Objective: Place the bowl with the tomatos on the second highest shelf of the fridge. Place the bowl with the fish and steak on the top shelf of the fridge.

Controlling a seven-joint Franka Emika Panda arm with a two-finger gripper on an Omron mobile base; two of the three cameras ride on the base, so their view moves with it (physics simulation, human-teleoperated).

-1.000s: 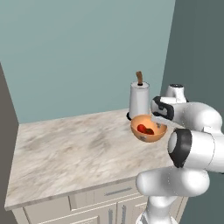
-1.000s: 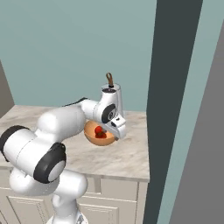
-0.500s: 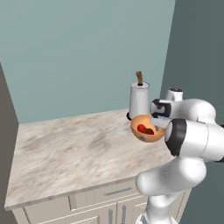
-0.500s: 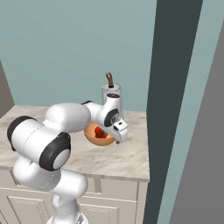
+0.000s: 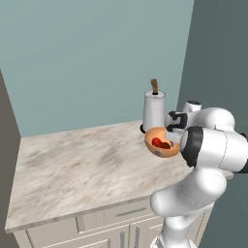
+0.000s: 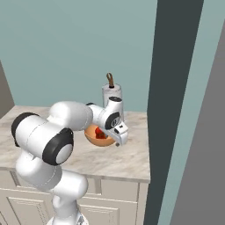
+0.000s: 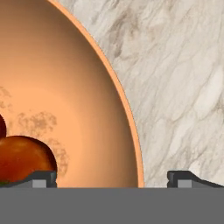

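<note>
Straddling the bowl's (image 7: 65, 87) rim, claw (image 7: 112, 178) spread wide, gripping nothing. Tomatoes (image 7: 24, 157) beside one fingertip; marble table (image 7: 183, 87) beside the other.

You have one orange bowl (image 5: 162, 143), two tomatoes (image 5: 160, 143) inside, one white paper towel roll, one bench (image 5: 82, 167)

tomatoes (image 5: 160, 143) in bowl (image 5: 162, 143) — on counter (image 5: 87, 167)
</note>
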